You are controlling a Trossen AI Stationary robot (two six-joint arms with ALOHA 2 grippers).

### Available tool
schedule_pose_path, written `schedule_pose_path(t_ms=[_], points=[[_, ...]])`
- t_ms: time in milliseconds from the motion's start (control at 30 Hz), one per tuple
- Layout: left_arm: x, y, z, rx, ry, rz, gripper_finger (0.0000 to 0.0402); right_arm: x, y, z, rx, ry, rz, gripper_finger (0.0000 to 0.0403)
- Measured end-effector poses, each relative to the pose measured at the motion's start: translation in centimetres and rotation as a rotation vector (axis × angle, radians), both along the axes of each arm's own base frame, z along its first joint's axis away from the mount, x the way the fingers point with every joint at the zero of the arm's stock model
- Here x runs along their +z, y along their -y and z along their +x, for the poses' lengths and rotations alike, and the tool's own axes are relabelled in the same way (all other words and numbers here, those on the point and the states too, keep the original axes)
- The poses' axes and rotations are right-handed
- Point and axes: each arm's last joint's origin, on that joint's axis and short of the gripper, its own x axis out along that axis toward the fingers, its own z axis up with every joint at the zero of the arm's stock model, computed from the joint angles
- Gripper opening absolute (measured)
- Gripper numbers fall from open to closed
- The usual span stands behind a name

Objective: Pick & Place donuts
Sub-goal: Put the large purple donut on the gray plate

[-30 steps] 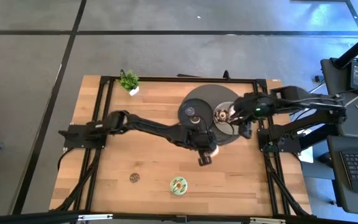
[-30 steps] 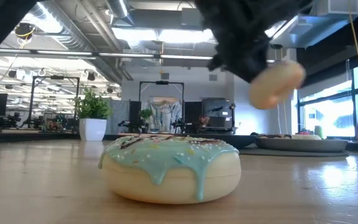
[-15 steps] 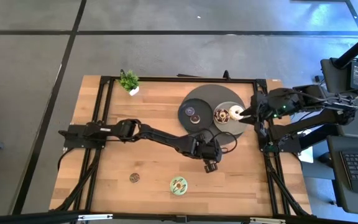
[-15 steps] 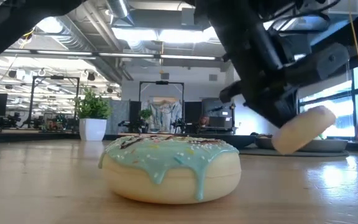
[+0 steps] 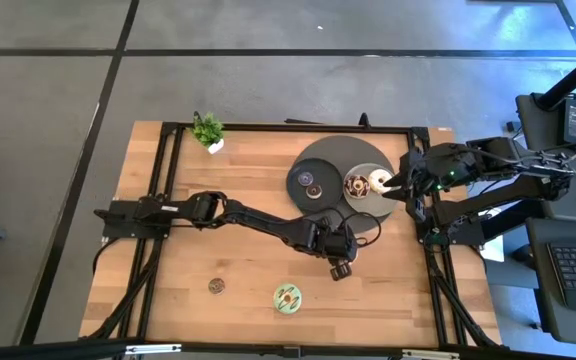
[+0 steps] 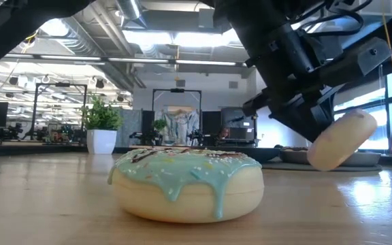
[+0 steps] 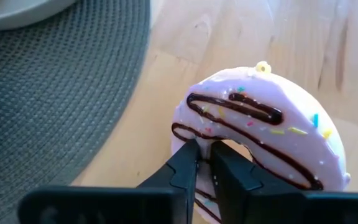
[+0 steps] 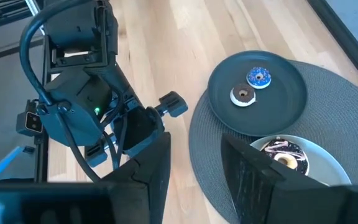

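A pink-iced donut (image 7: 272, 137) with chocolate drizzle is in my left gripper (image 7: 205, 148), which hangs over bare wood near the table's middle (image 5: 340, 270), just off the grey mat (image 5: 333, 150). In the low view this donut (image 6: 342, 139) is tilted above the table. My right gripper (image 5: 405, 185) is open (image 8: 194, 155) at the mat's right edge. A green-iced donut (image 5: 287, 297) lies flat near the near edge (image 6: 186, 184). A brown mini (image 5: 216, 286) lies to its left. More donuts sit on the white plate (image 8: 316, 155), and two minis on the dark plate (image 8: 284, 112). My left gripper pinches the pink donut by the near side of its ring (image 7: 185, 134), between its two fingers. The fingertips (image 7: 188, 155) hide part of the hole, so whether one finger stands inside it cannot be told. The donut is lifted clear of the table and hangs tilted (image 6: 342, 139).
The round grey mat (image 7: 55, 93) carries the dark plate (image 5: 308, 180) and the white plate (image 5: 368, 200) at the table's far right. A small potted plant (image 5: 208, 130) stands at the far left corner. Bare wood lies left of and nearer than my left gripper.
My left gripper has carried the pink donut away from the mat toward the near edge and down; the donut now hangs lower and more tilted. My right gripper has risen a little and shifted slightly toward the table's right edge.
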Motion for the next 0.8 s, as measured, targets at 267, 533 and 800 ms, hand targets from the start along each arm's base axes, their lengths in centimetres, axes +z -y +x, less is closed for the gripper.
schedule_pose_path(t_ms=[267,533,800], points=[[0.0,0.1,0.0,-0.031,-0.010,-0.046,0.0070,-0.2,-0.1,0.5,0.000,-0.016,-0.001,0.0143],[-0.1,0.3,-0.1,-0.034,-0.016,-0.056,0.0120,-0.5,-0.1,1.3,-0.012,-0.043,0.008,0.0143],[2.1,-0.2,-2.3,0.007,-0.159,0.000,0.0145,-2.2,-1.0,1.7,-0.040,-0.139,0.090,0.0143]])
